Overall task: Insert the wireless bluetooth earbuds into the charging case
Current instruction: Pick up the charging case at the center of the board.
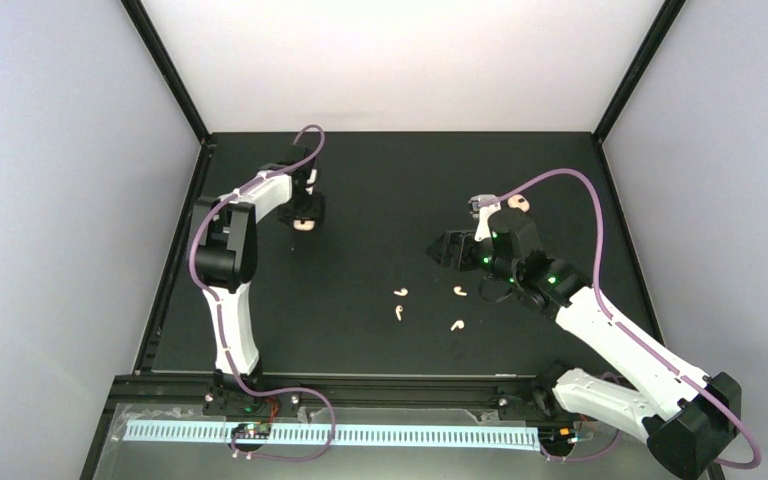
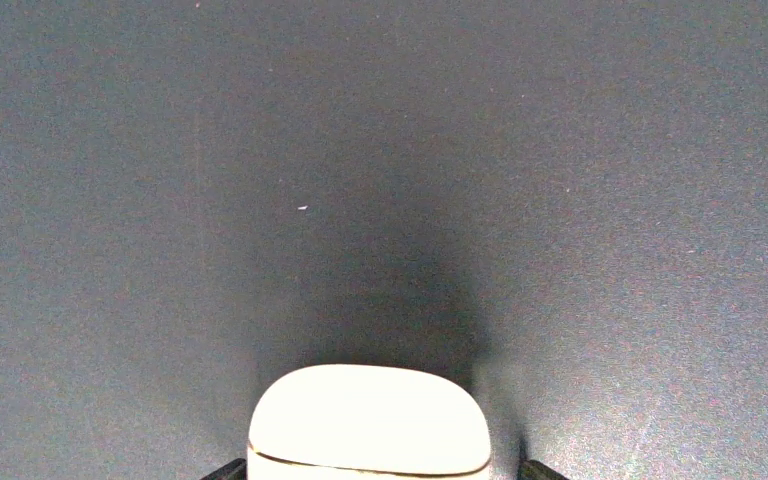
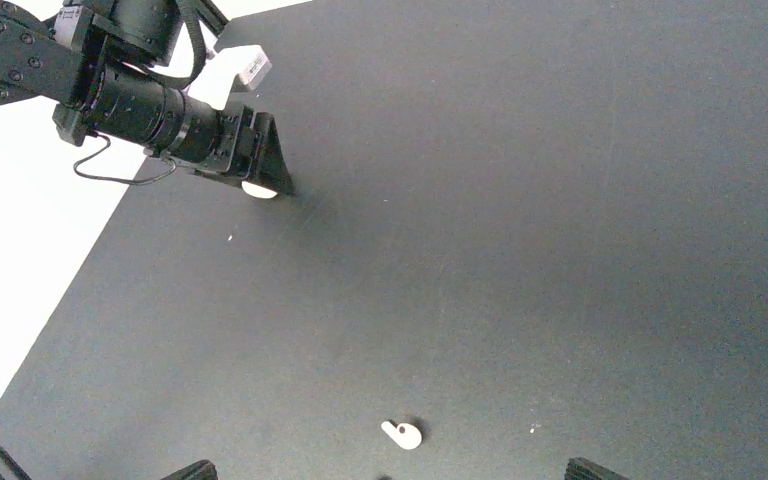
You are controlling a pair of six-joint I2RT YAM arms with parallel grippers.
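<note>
Top external view: nothing is seated yet — all four earbuds lie loose on the mat, at 5 o'clock of centre. The left gripper straddles the charging case at 10 o'clock, lid apparently closed. The right gripper hangs spread open — empty.

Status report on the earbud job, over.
Left gripper straddling closed charging case, grip unconfirmed. Right gripper open, empty, one earbud just ahead. Four earbuds loose on table, none cased. No obstruction seen.
</note>
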